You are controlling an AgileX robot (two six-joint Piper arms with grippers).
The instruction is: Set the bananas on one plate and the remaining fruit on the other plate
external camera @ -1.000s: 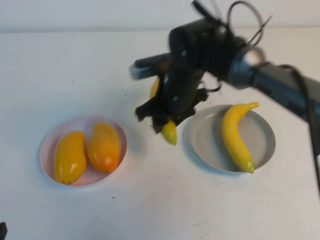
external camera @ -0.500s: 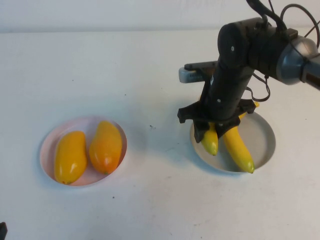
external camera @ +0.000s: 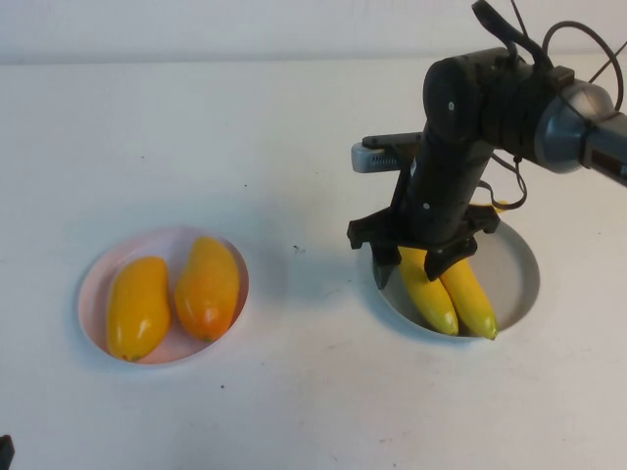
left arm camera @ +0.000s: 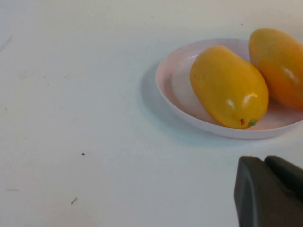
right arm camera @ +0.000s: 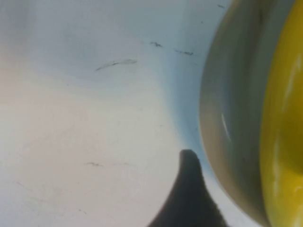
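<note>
Two bananas lie side by side in the grey-blue plate [external camera: 525,262]: one banana [external camera: 429,291] to the left, the other banana [external camera: 470,297] to its right. My right gripper [external camera: 409,270] hangs open just over the left banana's far half, one finger [right arm camera: 189,189] by the plate's rim [right arm camera: 227,118]. Two orange-yellow fruits [external camera: 137,306] [external camera: 207,287] rest in the pink plate [external camera: 95,277]. My left gripper [left arm camera: 265,163] is shut on nothing, low over the table near the pink plate [left arm camera: 168,82] and its fruits [left arm camera: 229,87] [left arm camera: 279,66].
The table is plain white, with bare surface between the two plates and in front of them. The right arm's dark body [external camera: 460,127] and its cables rise over the back of the grey-blue plate.
My right gripper carried a banana rightwards from the table's middle to the grey-blue plate, then opened. That banana now lies beside the other one. The left arm stayed still.
</note>
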